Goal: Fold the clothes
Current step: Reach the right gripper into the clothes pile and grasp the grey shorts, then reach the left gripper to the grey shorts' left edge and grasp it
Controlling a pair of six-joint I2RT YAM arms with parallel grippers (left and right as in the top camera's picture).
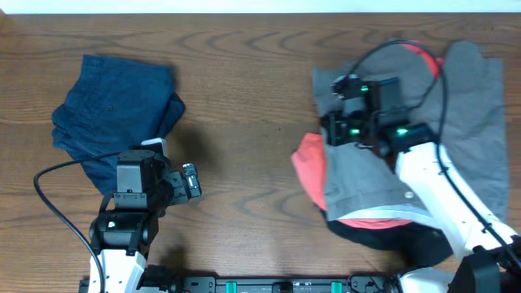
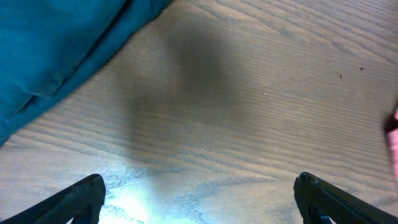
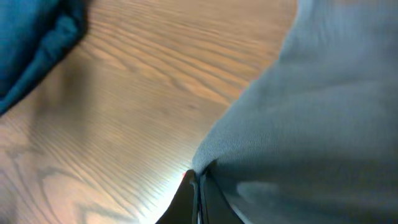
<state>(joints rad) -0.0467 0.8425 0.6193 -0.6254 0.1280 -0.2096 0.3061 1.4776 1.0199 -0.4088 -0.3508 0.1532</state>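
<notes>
The grey shorts (image 1: 472, 122) lie spread on the right of the table, over a red T-shirt (image 1: 309, 167) and a dark garment (image 1: 391, 236). My right gripper (image 1: 335, 122) is at the shorts' left edge and is shut on a corner of the grey cloth (image 3: 292, 118), its fingers (image 3: 198, 186) pinched together well above the wood. A dark navy garment (image 1: 118, 106) lies folded at the far left; it also shows in the left wrist view (image 2: 56, 43). My left gripper (image 2: 199, 199) is open and empty over bare wood, just right of the navy garment.
The wooden table (image 1: 244, 146) stretches between the two piles. A black cable (image 1: 383, 49) loops over the shorts at the back right. Another cable (image 1: 57, 203) trails by the left arm. A pink edge of the red T-shirt (image 2: 393, 143) shows at the right of the left wrist view.
</notes>
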